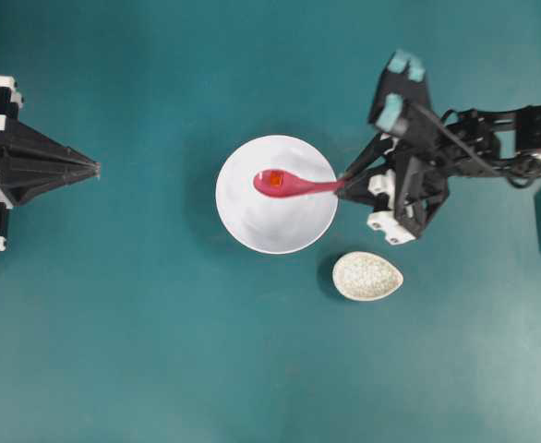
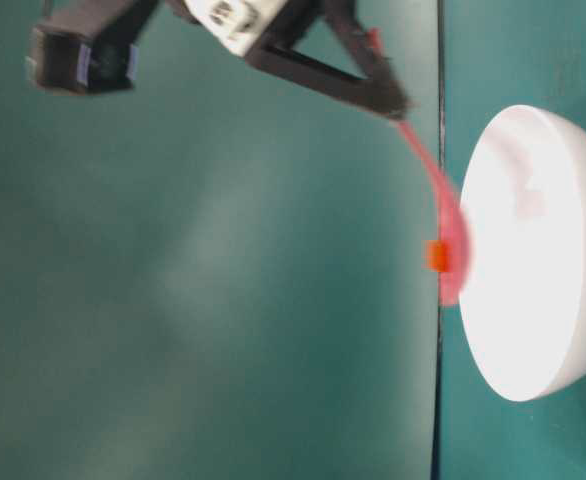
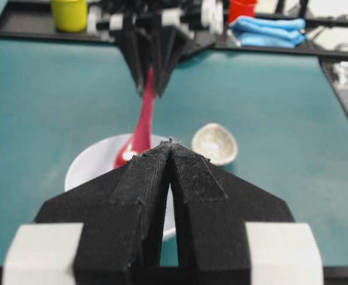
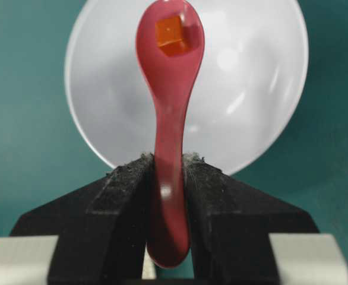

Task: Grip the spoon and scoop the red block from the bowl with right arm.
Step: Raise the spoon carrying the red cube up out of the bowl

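Glossy pink-magenta soup spoon (image 4: 169,89): rigid, probably slippery; right tool (image 4: 168,163) clamps its handle; tiny red-orange cube (image 4: 170,32) sits loose in the scoop over the large white bowl (image 4: 251,89).

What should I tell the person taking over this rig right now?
Right gripper: jaws shut on the spoon handle.
Left gripper: jaws shut, empty, off to the side away from the bowl.
Red block: sitting in the spoon's scoop, over the bowl; in the table-level view the scoop looks lifted above the rim.
Speckled dish: on the table beside the bowl.
Done: spoon gripped, block scooped.
Left: keep the spoon level so the block doesn't slide off.
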Motion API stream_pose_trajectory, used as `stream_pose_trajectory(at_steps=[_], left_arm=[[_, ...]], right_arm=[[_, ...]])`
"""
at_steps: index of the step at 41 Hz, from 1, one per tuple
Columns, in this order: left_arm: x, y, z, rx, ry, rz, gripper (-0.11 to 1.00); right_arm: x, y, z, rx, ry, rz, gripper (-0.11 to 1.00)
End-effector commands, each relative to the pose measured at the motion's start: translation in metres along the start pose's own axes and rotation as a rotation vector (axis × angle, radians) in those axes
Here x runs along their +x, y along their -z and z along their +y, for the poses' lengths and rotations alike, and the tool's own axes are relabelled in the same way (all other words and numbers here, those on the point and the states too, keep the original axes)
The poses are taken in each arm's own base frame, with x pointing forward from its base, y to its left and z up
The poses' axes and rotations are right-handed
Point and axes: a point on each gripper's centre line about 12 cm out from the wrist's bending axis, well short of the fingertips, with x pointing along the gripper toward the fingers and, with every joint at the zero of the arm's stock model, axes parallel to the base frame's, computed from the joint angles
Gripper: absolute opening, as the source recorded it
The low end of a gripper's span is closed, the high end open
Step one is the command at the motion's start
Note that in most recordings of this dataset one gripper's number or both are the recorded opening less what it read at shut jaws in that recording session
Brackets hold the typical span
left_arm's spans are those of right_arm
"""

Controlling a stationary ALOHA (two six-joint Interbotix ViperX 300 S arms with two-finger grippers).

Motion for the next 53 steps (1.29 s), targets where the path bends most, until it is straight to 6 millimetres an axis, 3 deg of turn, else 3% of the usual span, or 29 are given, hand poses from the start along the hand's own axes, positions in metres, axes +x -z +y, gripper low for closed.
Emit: stream_pose_trajectory(at_steps=[1, 22, 35, 53], left_arm=[[0.002, -0.01, -0.001, 0.003, 0.003, -0.021, 0.01], [0.001, -0.004, 0.0, -0.009, -0.001, 0.037, 0.01], [0.001, -0.009, -0.001, -0.009, 0.002, -0.001, 0.01], [0.001, -0.015, -0.001, 0.008, 0.004, -0.049, 0.01]], right_arm=[[-0.015, -0.015, 0.008, -0.011, -0.027, -0.069, 0.24], [-0.049, -0.059, 0.03, -0.043, -0.082, -0.161, 0.24], [-0.057, -0.072, 0.036, -0.044, -0.097, -0.198, 0.24], [-0.065, -0.073, 0.034, -0.04, -0.098, -0.218, 0.24]])
